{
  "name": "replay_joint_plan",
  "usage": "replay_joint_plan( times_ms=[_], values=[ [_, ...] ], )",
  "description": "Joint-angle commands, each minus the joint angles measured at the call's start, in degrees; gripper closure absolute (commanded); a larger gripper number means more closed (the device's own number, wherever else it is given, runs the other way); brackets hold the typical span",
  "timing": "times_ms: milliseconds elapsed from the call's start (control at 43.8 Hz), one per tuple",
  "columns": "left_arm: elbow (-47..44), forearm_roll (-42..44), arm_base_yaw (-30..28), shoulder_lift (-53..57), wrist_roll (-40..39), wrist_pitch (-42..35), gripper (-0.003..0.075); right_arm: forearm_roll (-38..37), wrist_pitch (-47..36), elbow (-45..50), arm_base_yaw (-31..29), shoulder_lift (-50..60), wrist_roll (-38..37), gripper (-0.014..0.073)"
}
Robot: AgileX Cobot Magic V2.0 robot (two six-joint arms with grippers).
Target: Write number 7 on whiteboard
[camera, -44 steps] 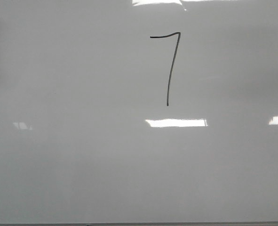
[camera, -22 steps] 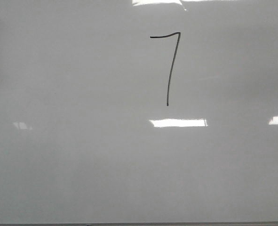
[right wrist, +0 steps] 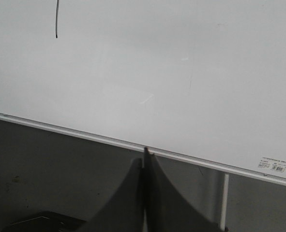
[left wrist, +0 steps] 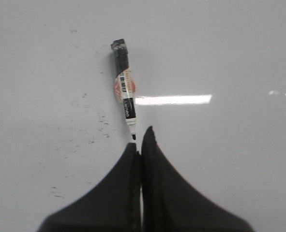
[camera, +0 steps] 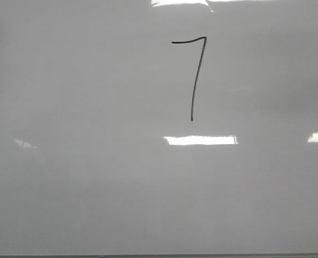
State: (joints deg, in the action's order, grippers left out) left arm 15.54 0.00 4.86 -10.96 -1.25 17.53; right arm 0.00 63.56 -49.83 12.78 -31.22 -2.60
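Note:
The number 7 [camera: 195,80] is a thin black line on the whiteboard [camera: 94,161], upper middle in the front view. No gripper shows there. In the left wrist view, my left gripper [left wrist: 141,137] is shut and empty over the whiteboard [left wrist: 230,58]. A black-and-white marker [left wrist: 125,89] lies on the board just beyond the fingertips, its tip pointing at them. In the right wrist view, my right gripper [right wrist: 145,150] is shut and empty over the whiteboard's [right wrist: 181,72] lower edge. The end of the 7's downstroke [right wrist: 57,19] shows far from it.
Small dark smudges [left wrist: 92,130] dot the board beside the marker. The board's metal edge strip [right wrist: 84,133] borders a dark grey surface [right wrist: 46,174]. A small label [right wrist: 277,166] sits in the board's corner, with a white post [right wrist: 224,198] below.

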Motion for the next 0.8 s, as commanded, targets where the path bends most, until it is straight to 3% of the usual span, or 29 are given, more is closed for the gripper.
replay_joint_plan(
  times_ms=[0,274,776],
  values=[
    [-5.43,-2.73,-2.94,5.98,-0.12,-10.66,0.0741,-0.70,-3.80,-1.15,-0.38,-0.23,0.20,0.0662],
    [-15.94,-3.28,-4.83,12.07,-0.12,-18.08,0.0741,-0.70,-3.64,-1.15,-0.38,-0.23,0.20,0.0662],
    [-16.12,-1.25,-4.83,12.08,-0.12,-19.36,0.0741,-0.70,-3.56,-1.15,-0.38,-0.23,0.20,0.0662]
  ],
)
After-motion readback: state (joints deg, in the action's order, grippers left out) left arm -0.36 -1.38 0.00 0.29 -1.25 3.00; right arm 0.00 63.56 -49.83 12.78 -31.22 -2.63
